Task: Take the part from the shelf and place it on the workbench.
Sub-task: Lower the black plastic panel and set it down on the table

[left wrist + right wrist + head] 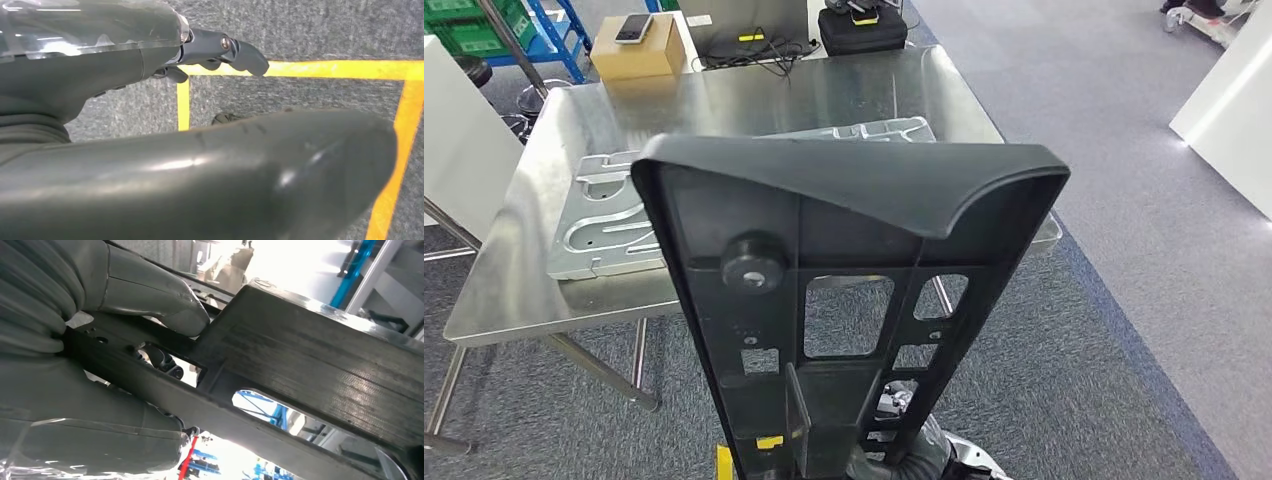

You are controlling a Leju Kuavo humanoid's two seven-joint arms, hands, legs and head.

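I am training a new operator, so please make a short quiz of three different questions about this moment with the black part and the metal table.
1. True or false: the black part already lies flat on the workbench.
2. Which hand holds the part? A) the left hand B) the right hand C) a person's hand
3. Fill in: on the workbench, behind the part, lies a silver ______.

Key
1. False: the part stands upright in front of the camera, above the floor, short of the workbench.
2. B: in the right wrist view the thumb presses on the part and fingers show through a cutout. The left hand hangs over the floor, holding nothing.
3. metal plate
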